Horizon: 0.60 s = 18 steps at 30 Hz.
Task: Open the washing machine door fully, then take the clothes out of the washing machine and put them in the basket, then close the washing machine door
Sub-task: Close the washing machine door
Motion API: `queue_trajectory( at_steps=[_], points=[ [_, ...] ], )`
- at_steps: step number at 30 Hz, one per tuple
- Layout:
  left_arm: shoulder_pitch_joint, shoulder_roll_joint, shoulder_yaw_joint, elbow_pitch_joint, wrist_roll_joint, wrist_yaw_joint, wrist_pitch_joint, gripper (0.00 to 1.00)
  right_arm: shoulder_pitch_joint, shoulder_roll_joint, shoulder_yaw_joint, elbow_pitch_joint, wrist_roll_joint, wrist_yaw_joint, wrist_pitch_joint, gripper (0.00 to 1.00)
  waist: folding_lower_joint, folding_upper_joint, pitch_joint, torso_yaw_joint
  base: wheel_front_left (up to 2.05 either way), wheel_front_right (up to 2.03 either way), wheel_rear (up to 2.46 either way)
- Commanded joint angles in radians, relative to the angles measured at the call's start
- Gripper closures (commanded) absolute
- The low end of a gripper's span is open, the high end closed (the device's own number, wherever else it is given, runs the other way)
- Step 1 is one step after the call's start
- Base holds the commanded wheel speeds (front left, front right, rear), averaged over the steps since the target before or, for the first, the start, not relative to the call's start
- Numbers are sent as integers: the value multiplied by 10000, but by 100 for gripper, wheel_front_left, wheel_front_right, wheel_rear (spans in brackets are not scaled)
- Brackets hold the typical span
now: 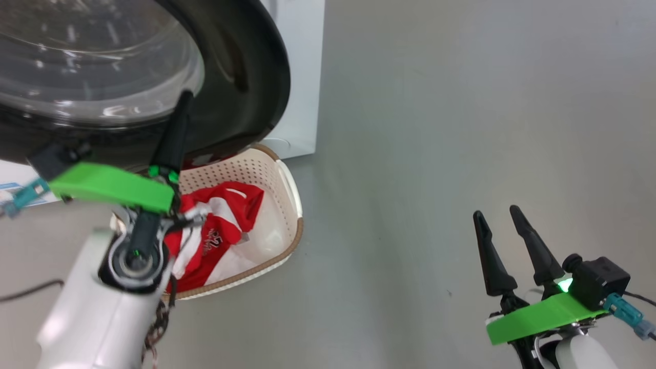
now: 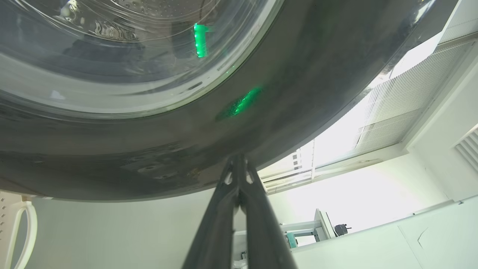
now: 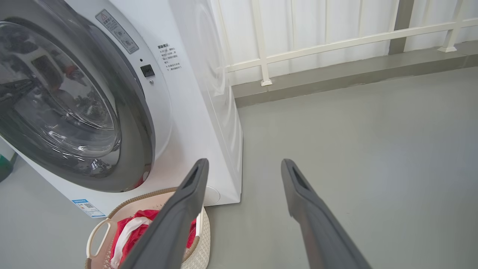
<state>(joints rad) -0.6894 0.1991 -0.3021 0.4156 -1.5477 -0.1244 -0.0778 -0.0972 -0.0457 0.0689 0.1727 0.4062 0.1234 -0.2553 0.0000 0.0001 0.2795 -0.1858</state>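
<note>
Far left of head view: left gripper, fingers pressed tight together and empty, pointing to 1 o'clock with tips at the door, right where glass meets black rim. In left wrist view, fingertips up against the rim's lower curve at 12 o'clock; touching or just short, cannot tell. In right wrist view, door lying close to the washer front; latched or not, cannot tell.

At 5 o'clock from the left tips: basket on the floor, just beside the washer, far rim tucked under the door's lower edge. Clothes heaped inside, red and white, toward the basket's left and middle; right end bare. Little room between door edge and basket rim.

At 3 o'clock from the basket: wide bare floor, washer's corner at 2 o'clock.

Far right, at 4 o'clock from the basket and well apart: right gripper, fingers spread apart and empty, pointing near 12 o'clock over floor.
</note>
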Motion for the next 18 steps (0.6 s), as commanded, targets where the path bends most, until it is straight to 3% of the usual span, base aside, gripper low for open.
queue_trajectory(
  at_steps=[1,6,11,12,13,16,18],
  points=[
    [139,255,236,-314,-105,-63,-96,100,157,-45,150,-195,-151,73,-65,0,0,-1,-222,217,0,0,0],
    [1010,293,265,-413,-155,-63,-349,88,332,-45,153,-164,-287,73,-65,0,0,-1,-538,456,0,0,0],
    [1893,344,315,-511,-202,-63,-539,62,555,-45,91,-131,-400,73,-65,0,0,-1,-860,698,0,0,0],
    [2068,376,305,-521,-170,-63,-585,54,608,-45,72,-129,-419,73,-65,0,0,-1,-919,753,0,0,0],
    [2233,403,296,-538,-138,-63,-640,35,659,-45,58,-128,-438,73,-65,0,0,-1,-970,804,0,0,0],
    [2736,475,270,-602,-81,-63,-807,4,797,-45,21,-107,-483,73,-65,0,0,-1,-1128,932,0,0,0],
    [3108,540,202,-643,2,-63,-922,0,898,-48,-6,-88,-502,73,-65,0,0,-1,-1256,1011,0,0,0]
  ],
)
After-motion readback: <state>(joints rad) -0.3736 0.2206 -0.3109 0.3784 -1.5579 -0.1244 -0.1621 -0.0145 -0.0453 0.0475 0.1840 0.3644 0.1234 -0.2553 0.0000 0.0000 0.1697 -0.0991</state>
